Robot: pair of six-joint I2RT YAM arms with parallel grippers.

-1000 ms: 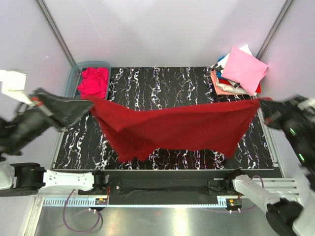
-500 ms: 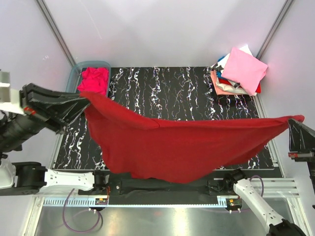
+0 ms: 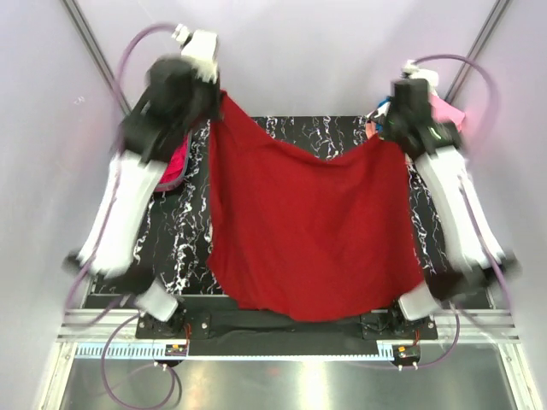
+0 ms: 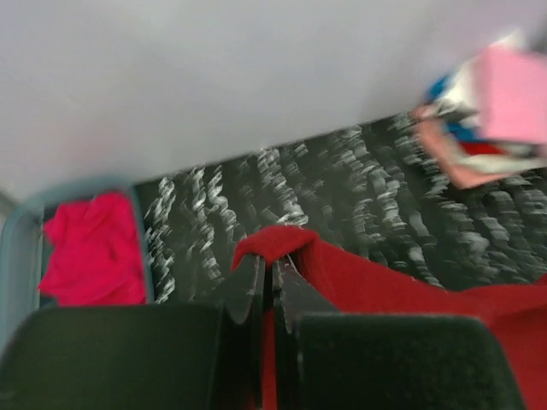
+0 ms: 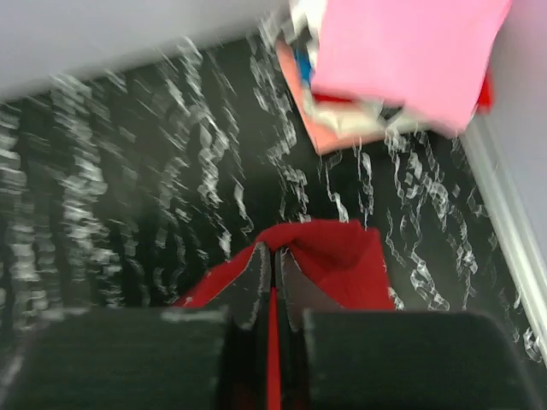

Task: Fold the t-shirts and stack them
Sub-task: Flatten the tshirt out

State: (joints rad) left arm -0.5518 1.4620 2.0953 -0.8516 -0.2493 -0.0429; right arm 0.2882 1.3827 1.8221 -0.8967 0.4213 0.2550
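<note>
I log the spread step: L gripper (image 4: 267, 284) and R gripper (image 5: 273, 275) each have jaws pinching a top corner of crimson t-shirt (image 3: 316, 231), which hangs over table (image 3: 188, 231) centre. Next, I judge: lower both evenly, lay flat w/o creases.

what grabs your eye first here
A big dark crimson t-shirt hangs spread over the black marbled table, its far corners pinched by the left gripper and right gripper. A stack of folded shirts sits at the far right corner, a magenta shirt in the tub far left.
</note>
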